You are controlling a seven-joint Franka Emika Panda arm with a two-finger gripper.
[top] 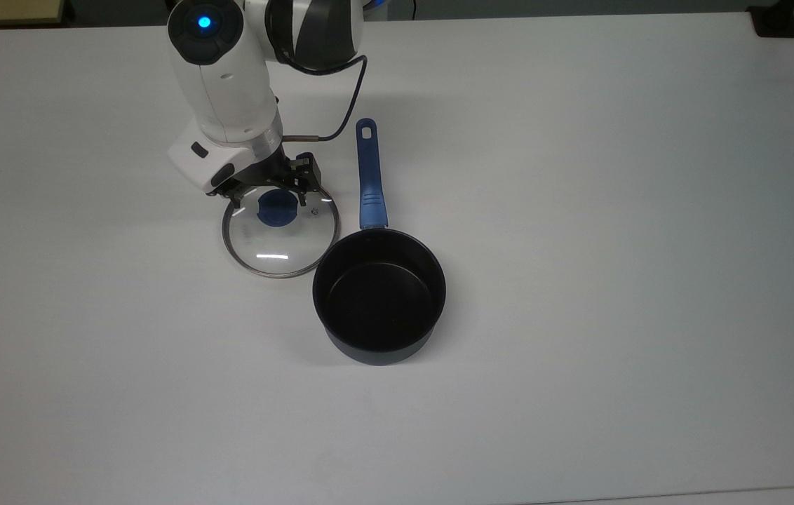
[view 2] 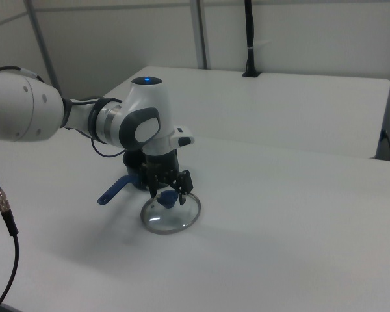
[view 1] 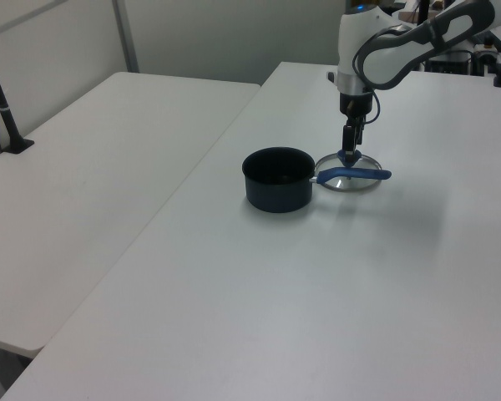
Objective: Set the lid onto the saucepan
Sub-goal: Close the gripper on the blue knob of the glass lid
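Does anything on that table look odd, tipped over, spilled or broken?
Nothing stands out. The saucepan sits upright and empty on the white table, handle pointing away in the top view. The glass lid lies flat beside it, off the pan, apparently intact. The gripper hangs over the lid's blue knob, its jaws spread either side.
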